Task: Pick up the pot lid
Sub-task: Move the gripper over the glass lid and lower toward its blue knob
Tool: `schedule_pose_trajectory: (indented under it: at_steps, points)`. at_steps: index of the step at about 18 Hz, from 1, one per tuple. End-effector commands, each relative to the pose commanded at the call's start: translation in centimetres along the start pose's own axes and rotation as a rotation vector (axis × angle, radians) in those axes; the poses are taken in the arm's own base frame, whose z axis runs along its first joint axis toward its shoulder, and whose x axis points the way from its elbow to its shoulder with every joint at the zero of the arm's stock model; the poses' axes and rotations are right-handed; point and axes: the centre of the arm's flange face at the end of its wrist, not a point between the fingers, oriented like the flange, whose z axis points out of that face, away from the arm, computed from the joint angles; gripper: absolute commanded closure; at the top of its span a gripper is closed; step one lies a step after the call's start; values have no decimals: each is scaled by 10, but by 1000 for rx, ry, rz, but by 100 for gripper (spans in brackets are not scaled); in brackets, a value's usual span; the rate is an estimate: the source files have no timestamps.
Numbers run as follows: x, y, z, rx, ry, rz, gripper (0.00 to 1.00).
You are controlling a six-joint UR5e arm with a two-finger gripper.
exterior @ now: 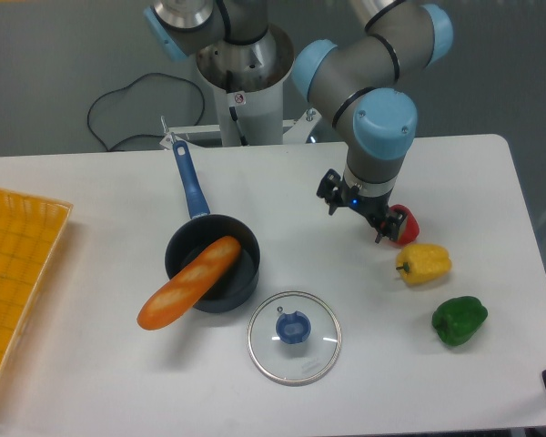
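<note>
The pot lid (294, 338) is round clear glass with a metal rim and a blue knob. It lies flat on the white table near the front, just right of the dark pot (213, 262). My gripper (356, 219) hangs above the table to the upper right of the lid, well apart from it. Its dark fingers point down and nothing shows between them. The angle does not show whether they are open or shut.
A baguette (187, 283) lies across the blue-handled pot. Red pepper (403, 225) sits right beside the gripper, with a yellow pepper (425, 263) and a green pepper (460, 320) further right. A yellow basket (18, 282) stands at the left edge.
</note>
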Motion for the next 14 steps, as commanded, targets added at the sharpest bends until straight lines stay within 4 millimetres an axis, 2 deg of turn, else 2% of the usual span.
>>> schedule_pose_trajectory:
  at_steps: [4,10,14]
  points:
    - [2,-30,14,0,-3,-198,0]
    - [16,-61,39,10,-20,-280,0]
    - [19,-72,39,31,-27,-338,0]
